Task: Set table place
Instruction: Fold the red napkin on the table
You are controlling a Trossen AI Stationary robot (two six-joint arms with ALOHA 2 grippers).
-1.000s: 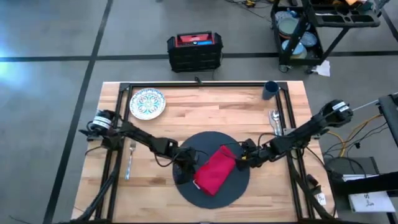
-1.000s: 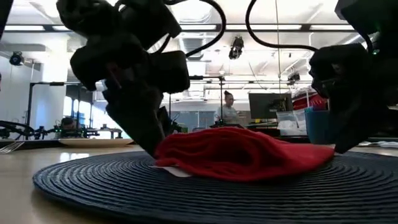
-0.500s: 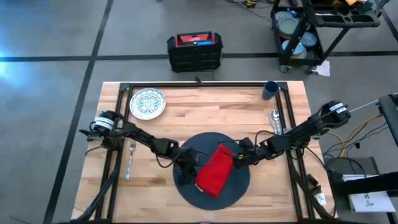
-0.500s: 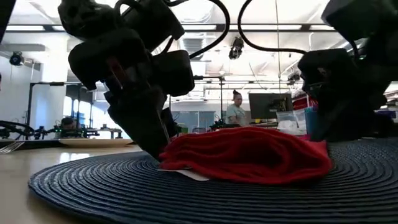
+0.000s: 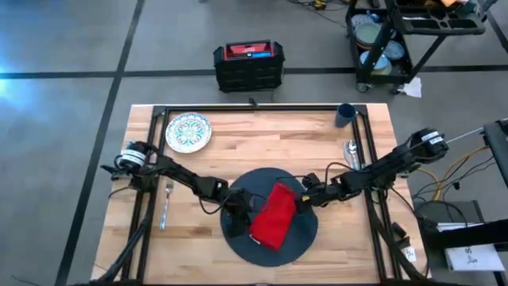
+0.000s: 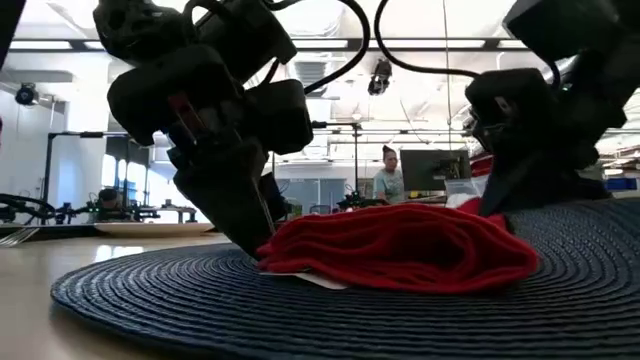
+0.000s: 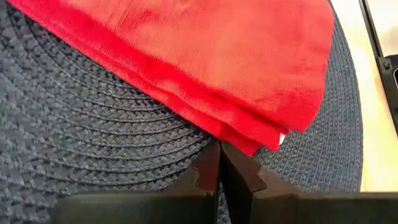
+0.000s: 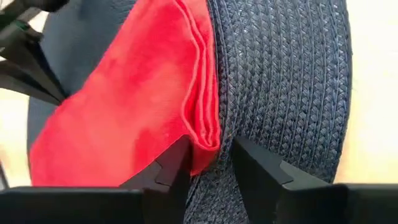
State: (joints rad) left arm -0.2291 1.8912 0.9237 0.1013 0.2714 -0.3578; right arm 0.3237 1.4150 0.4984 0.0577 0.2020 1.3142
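On mat (image 5: pixel 243 242) | napkin (image 5: pixel 274 214) between both jaws | right astride corner

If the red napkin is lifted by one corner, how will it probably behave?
The red napkin is folded cloth with loose layered edges in the right wrist view, so it would likely droop and unfold. It looks light. On the ribbed grey mat, a push would probably bunch it rather than slide it.

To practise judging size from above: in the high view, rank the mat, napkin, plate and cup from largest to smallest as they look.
1. mat
2. napkin and plate: they look close in area, too near to rank
3. cup
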